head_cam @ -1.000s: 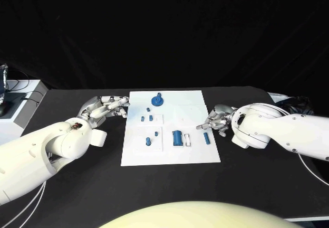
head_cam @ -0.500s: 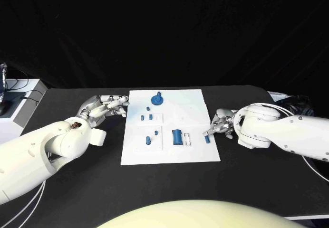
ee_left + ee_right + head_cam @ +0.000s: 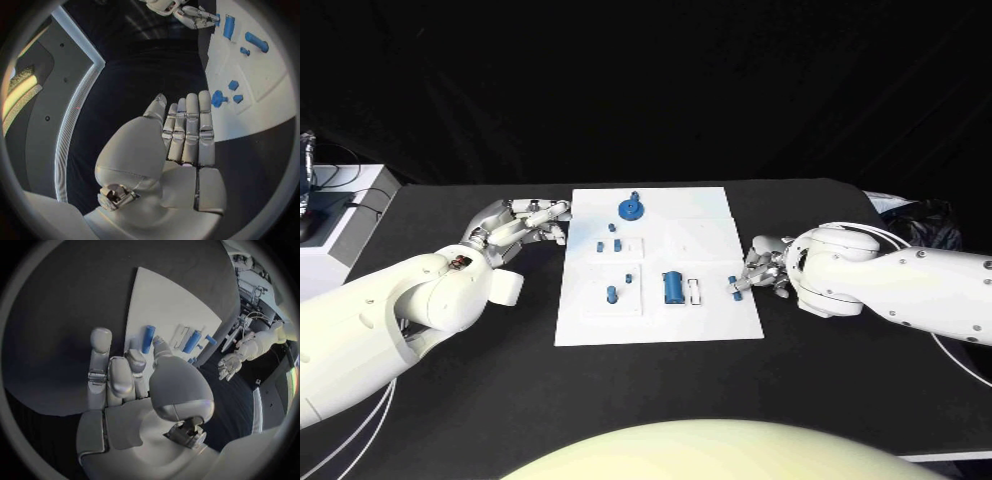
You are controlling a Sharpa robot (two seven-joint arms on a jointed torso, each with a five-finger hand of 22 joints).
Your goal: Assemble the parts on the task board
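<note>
The white task board (image 3: 661, 330) lies in the middle of the black table. On it are a round blue part (image 3: 632, 209) at the far end, several small blue parts (image 3: 607, 246), a thick blue cylinder (image 3: 674, 288) and a slim blue peg (image 3: 734, 287) by the right edge. My right hand (image 3: 764, 265) hovers at that edge, its fingers curled and its fingertips (image 3: 159, 342) just short of the peg (image 3: 148, 338), holding nothing. My left hand (image 3: 524, 225) rests beside the board's far left corner, fingers (image 3: 189, 125) straight and together, nothing in it.
A white box (image 3: 336, 235) stands at the table's left edge. Dark cables and gear (image 3: 920, 220) lie at the far right. Bare black tabletop surrounds the board on the near side.
My right hand has drawn nearer to me along the board's right edge and closed in on the slim peg. The left hand has stayed put.
</note>
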